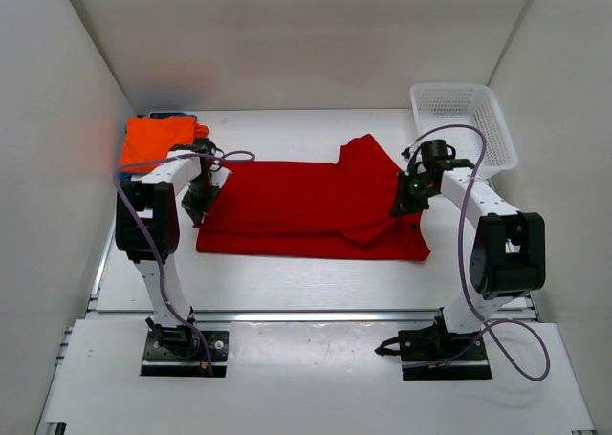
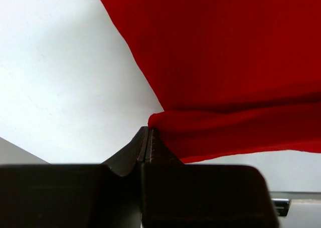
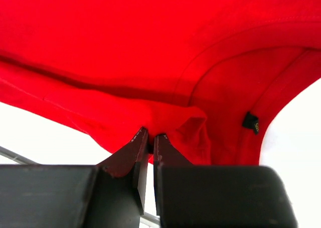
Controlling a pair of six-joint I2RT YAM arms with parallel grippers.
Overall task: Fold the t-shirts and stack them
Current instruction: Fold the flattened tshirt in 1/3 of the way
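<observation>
- Across the middle of the white bench [image 1: 287, 272] lies the red shirt [image 1: 296, 206]. It is spread wide from left to right, with 1 sleeve pointing toward the far wall and a fold of cloth lying over its right part.
- At the shirt's left edge sits the left pincer [image 1: 199, 204]. In the left wrist view its jaws are pressed together on a bunched bit of that red edge, with bare bench beside it.
- At the shirt's right edge sits the right pincer [image 1: 407, 202]. In the right wrist view its jaws stand narrow, pinching a pucker of red cloth near the collar, where a small black label [image 3: 251, 122] shows.
- By the far left corner the orange shirt [image 1: 153, 141] lies folded, just beyond the left arm and apart from the red shirt.
- By the far right corner stands the white lattice basket [image 1: 478, 119], just beyond the right arm, its near end close to the red shirt's right edge.
</observation>
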